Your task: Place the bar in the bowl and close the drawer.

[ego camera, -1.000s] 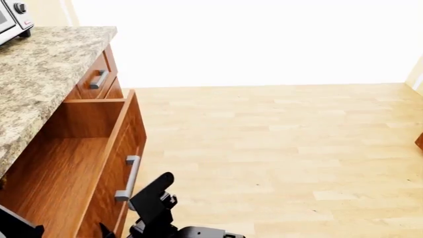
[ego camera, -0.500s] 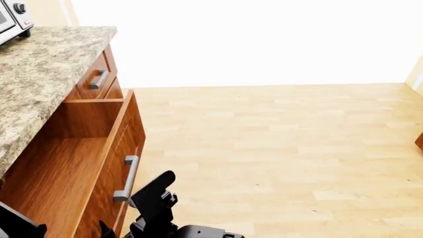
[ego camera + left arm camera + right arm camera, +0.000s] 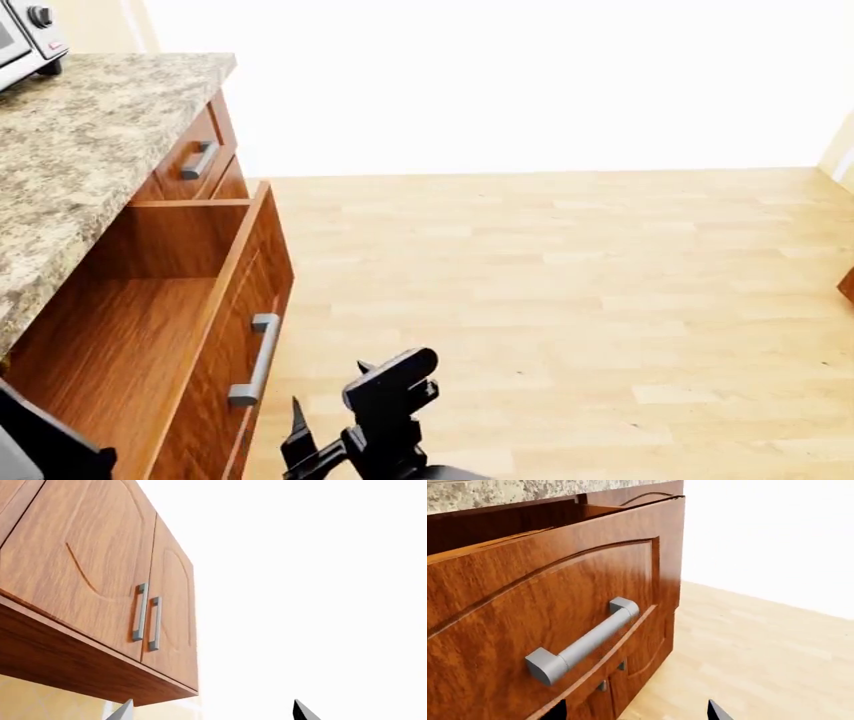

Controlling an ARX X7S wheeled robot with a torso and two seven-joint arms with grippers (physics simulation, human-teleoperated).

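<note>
The drawer (image 3: pixel 160 330) is standing pulled well out from under the speckled stone countertop (image 3: pixel 80 150), and the part of its wood-grain inside showing in the head view is holding nothing I can see. Its grey handle (image 3: pixel 584 642) is lying horizontally across the front panel. The right gripper (image 3: pixel 350 440) is hanging low over the plank floor (image 3: pixel 561 300), just beside the drawer front and apart from the handle; in its wrist view two dark fingertips (image 3: pixel 715 711) are showing spread, so the claw is open and gripping nothing. The left gripper (image 3: pixel 210 711) is pointing up at the closed wall cabinet doors (image 3: pixel 113 580), its two tips likewise parted and empty. A toaster (image 3: pixel 27 40) is sitting at the counter's far corner. The bar and the bowl are showing in none of the views.
</note>
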